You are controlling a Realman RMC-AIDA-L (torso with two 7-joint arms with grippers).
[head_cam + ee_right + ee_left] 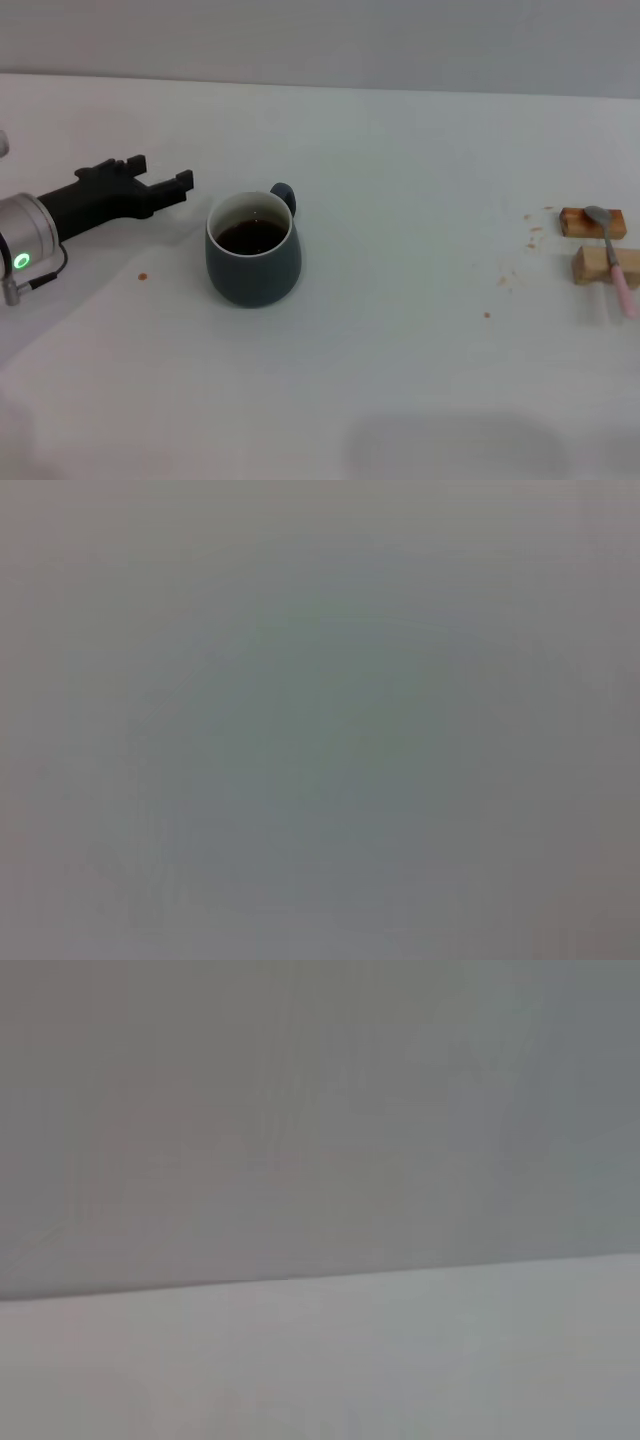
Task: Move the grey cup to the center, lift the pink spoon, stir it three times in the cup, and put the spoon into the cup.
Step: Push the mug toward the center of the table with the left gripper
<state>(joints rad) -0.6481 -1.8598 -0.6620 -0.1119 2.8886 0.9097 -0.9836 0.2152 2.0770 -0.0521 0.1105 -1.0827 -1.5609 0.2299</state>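
The grey cup (253,250) stands on the white table left of the middle, with dark brown liquid inside and its handle pointing to the back right. My left gripper (160,173) is open and empty, just to the left of the cup and apart from it. The pink spoon (612,258) lies at the far right across two wooden blocks, with its metal bowl on the rear block and its pink handle towards the front. My right gripper is out of view. Both wrist views show only plain grey surface.
Two wooden blocks, the rear block (592,222) and the front block (600,265), sit near the table's right edge. Small brown crumbs (510,278) lie left of them, and one speck (143,276) lies left of the cup. The table's far edge meets a grey wall (320,40).
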